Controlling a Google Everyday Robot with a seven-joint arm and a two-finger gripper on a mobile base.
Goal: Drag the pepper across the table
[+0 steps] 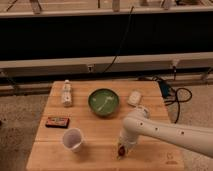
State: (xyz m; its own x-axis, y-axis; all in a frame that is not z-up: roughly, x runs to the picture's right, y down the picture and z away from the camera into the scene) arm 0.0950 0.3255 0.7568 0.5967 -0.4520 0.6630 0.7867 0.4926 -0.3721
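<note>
The pepper (121, 149) shows as a small red-brown bit on the light wooden table (95, 155), near the front edge and right of the middle. My gripper (121, 148) points down onto it from the white arm (165, 134) that reaches in from the right, and its fingers are shut on the pepper. Most of the pepper is hidden by the gripper.
A green bowl (104, 101) sits at the table's back middle. Left of the gripper stands a white cup (73, 138). A dark box with a red label (57, 121) lies at the left, a small white bottle (66, 93) at the back left, and a white packet (135, 97) at the back right. Cables (174, 93) trail off the right side.
</note>
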